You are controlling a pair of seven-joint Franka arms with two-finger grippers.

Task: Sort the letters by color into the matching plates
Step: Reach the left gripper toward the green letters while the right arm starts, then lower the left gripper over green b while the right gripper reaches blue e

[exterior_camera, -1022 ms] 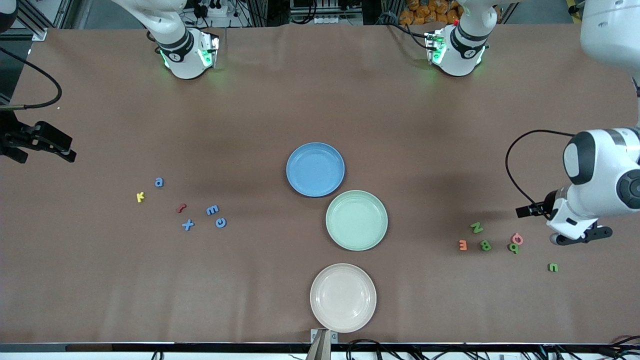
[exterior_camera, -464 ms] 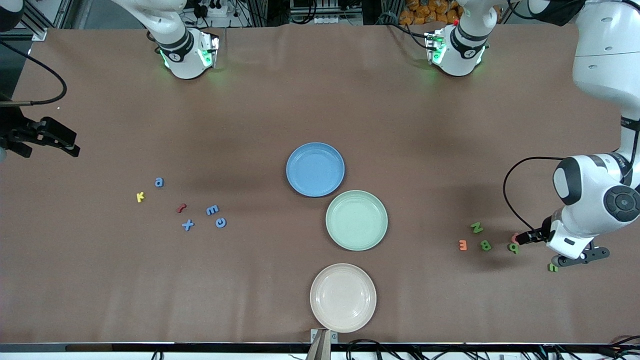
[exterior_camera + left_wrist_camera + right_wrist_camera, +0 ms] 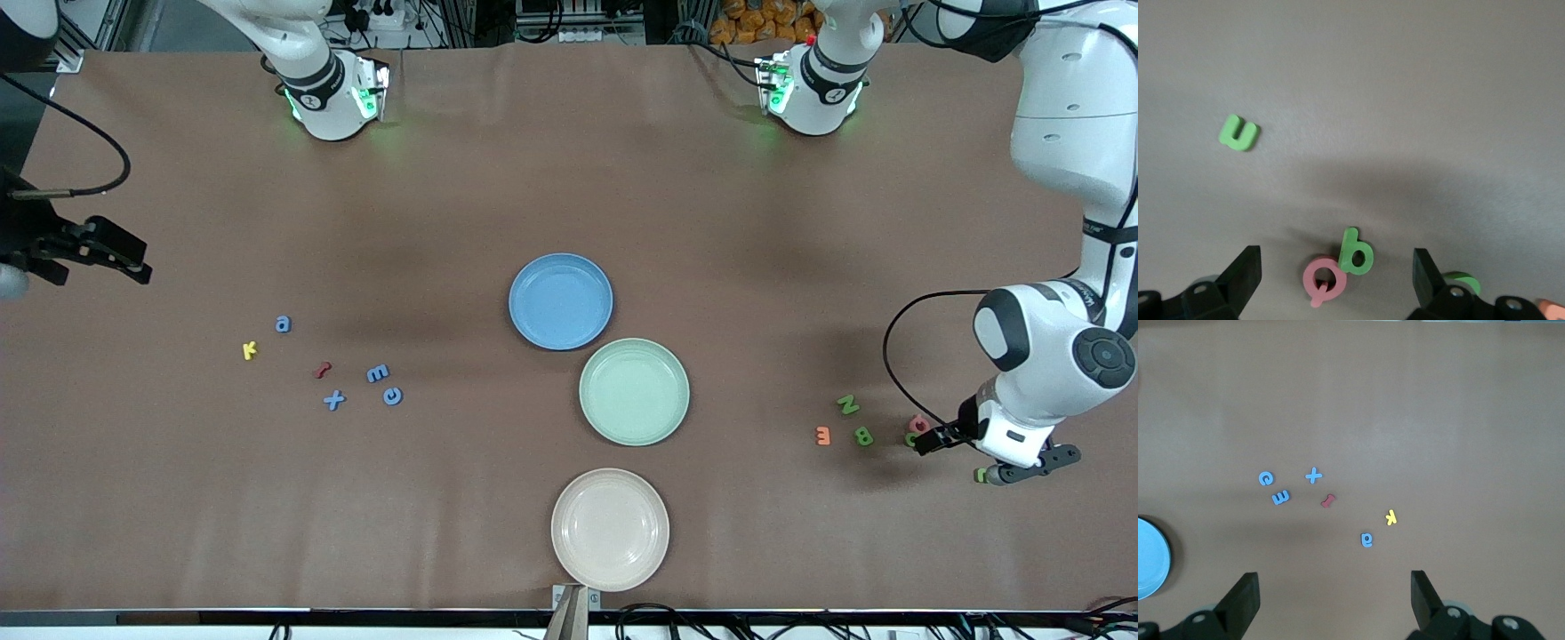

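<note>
Three plates sit mid-table: blue (image 3: 560, 302), mint green (image 3: 634, 391), and beige (image 3: 610, 529) nearest the front camera. Toward the left arm's end lie a green N (image 3: 848, 405), orange E (image 3: 823, 436), green B (image 3: 863, 436), pink Q (image 3: 1325, 280) and green b (image 3: 1355, 252), which touch, and a green u (image 3: 1238, 133). My left gripper (image 3: 1335, 263) hangs open over the Q and b. Toward the right arm's end lie several blue letters (image 3: 1313, 475), a red one (image 3: 1328, 500) and a yellow k (image 3: 1390, 517). My right gripper (image 3: 1333, 581) waits open, high above the table.
Both arm bases (image 3: 333, 98) stand along the table edge farthest from the front camera. A black cable (image 3: 889, 356) loops off the left wrist above the green letters. The table's front edge (image 3: 356, 612) runs just past the beige plate.
The left gripper has come down and toward the front camera, from beside the letters to over the pink Q and green b, half covering the green u. The right gripper has drifted slightly inward.
</note>
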